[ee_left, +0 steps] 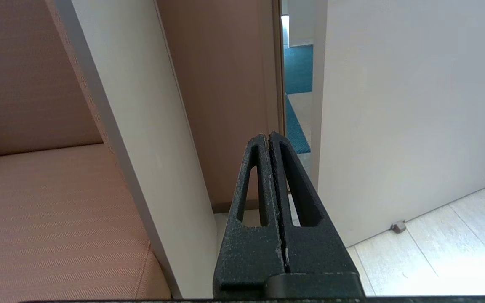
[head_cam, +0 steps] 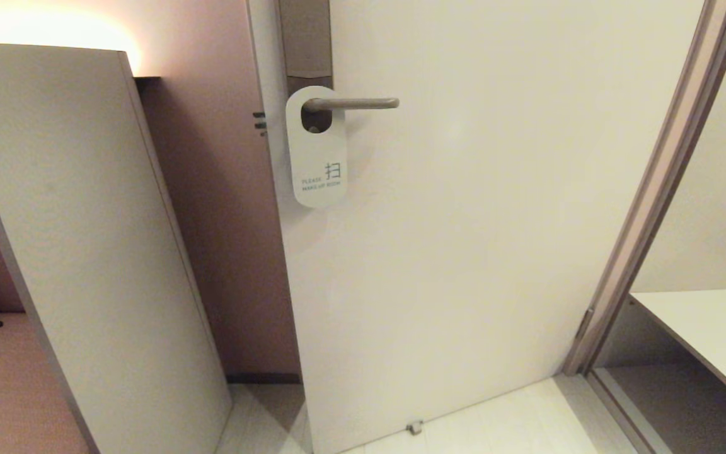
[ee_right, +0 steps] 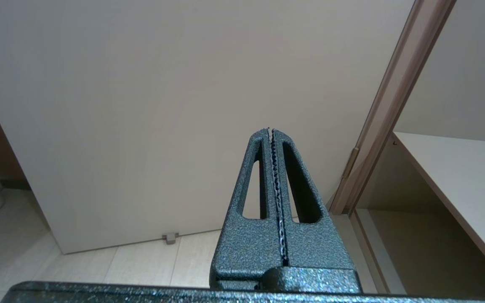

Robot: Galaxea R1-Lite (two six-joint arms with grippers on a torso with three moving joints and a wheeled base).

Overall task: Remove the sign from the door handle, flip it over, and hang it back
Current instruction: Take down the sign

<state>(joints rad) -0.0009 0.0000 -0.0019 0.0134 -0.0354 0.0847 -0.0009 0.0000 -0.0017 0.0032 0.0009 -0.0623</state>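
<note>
One sign (head_cam: 314,148) hangs on one door handle (head_cam: 351,103). One door (head_cam: 495,221). Two grippers: left gripper (ee_left: 269,135) and right gripper (ee_right: 270,130).

head camera high facing door (head_cam: 495,221), wrist cameras low, sharing door

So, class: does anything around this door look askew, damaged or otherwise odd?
Nothing stands out. The sign hangs straight on the door handle, white "make up room" face outward. The door is unmarked. Both claws, left claw and right claw, sit shut, low, holding nothing.
</note>
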